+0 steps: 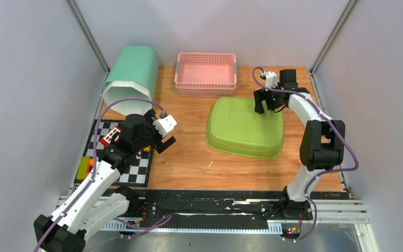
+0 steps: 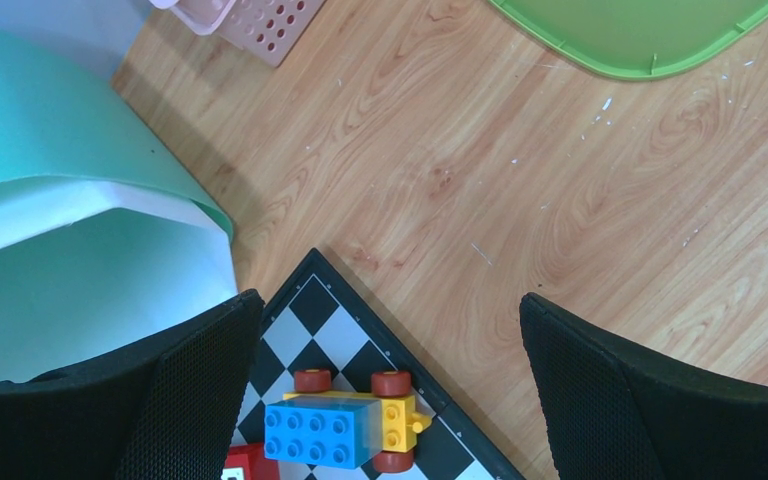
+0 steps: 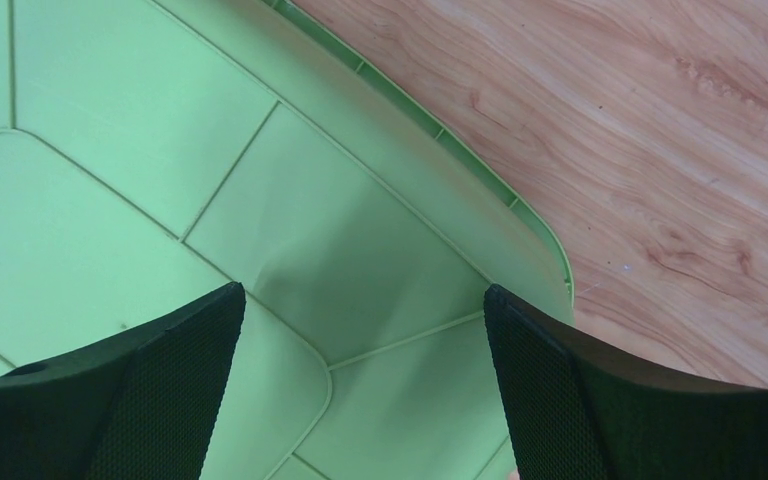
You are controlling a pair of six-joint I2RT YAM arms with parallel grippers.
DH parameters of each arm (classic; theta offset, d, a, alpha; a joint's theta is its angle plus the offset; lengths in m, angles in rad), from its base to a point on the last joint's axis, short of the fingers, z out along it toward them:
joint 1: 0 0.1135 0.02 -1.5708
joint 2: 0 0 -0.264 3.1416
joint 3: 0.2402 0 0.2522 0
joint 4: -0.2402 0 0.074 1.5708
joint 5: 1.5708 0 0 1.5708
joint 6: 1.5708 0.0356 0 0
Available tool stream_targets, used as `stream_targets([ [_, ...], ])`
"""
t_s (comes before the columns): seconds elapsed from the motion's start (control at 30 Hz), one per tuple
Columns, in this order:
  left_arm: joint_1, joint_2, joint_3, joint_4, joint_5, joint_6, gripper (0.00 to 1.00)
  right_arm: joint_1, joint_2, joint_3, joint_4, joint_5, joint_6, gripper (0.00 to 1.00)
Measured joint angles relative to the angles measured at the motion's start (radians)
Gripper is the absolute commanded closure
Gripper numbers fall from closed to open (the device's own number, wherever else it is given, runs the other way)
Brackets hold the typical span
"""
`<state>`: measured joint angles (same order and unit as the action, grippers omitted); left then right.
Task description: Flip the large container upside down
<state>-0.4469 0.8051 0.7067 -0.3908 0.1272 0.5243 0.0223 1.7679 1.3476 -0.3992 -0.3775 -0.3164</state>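
Note:
The large container (image 1: 245, 127) is a light green basin lying bottom-up on the wooden table, right of centre, with its ribbed underside facing up (image 3: 160, 150). My right gripper (image 1: 266, 105) hovers over the basin's far right corner, near the rim. Its jaws (image 3: 365, 295) stand open with nothing between them. My left gripper (image 1: 160, 131) is open too, off to the left of the basin and apart from it. It hangs over the corner of a chessboard (image 2: 330, 330). Only the basin's rim (image 2: 640, 30) shows in the left wrist view.
A teal bin (image 1: 131, 76) lies on its side at the back left. A pink perforated basket (image 1: 205, 73) stands behind the basin. On the chessboard (image 1: 131, 168) sits a blue and yellow brick car (image 2: 345, 425). Grey walls enclose the table.

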Motion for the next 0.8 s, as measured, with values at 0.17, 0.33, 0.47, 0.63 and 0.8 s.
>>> stream_targets([
  [0.17, 0.000, 0.000, -0.001, 0.000, 0.000, 0.000, 0.00, 0.000, -0.011, -0.014, 0.003, 0.047, 0.000, 0.09],
  [0.33, 0.000, 0.000, -0.001, 0.000, 0.000, 0.000, 0.00, -0.001, -0.035, -0.041, 0.001, 0.095, -0.003, 0.09],
  [0.47, 0.000, 0.000, -0.001, 0.000, 0.000, 0.000, 0.00, -0.013, -0.062, -0.070, -0.002, 0.114, -0.007, 0.09],
  [0.63, 0.000, 0.000, -0.001, 0.000, 0.000, 0.000, 0.00, -0.058, -0.095, -0.101, -0.020, 0.127, -0.010, 0.09],
  [0.8, 0.000, 0.000, -0.001, 0.000, 0.000, 0.000, 0.00, -0.089, -0.116, -0.120, -0.029, 0.134, -0.017, 0.09],
])
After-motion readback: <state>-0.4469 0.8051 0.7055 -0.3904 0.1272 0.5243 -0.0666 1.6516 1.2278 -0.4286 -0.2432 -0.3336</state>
